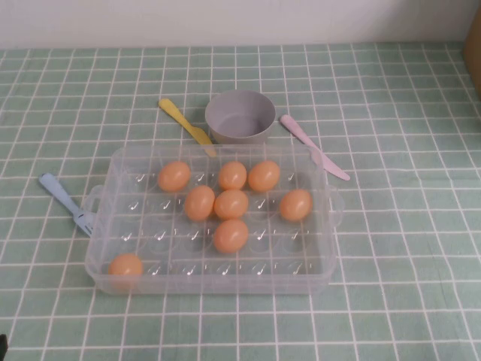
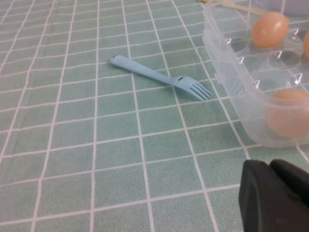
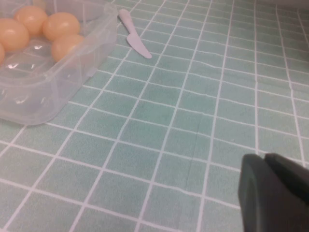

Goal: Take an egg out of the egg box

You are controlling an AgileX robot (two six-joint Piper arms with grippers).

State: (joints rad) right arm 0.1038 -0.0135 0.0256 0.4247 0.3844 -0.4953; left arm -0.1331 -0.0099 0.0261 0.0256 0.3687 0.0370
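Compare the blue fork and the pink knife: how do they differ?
Colour: the fork is light blue, the knife pale pink.
Tip: the fork ends in tines, the knife in a plain blade.
Place: the fork lies left of the egg box, the knife at its far right corner, beside the bowl.
Shared: both lie flat on the checked cloth, outside the box.

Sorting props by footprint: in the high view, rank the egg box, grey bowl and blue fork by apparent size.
1. egg box
2. grey bowl
3. blue fork

The fork lies nearer the camera than the bowl, yet looks smaller.
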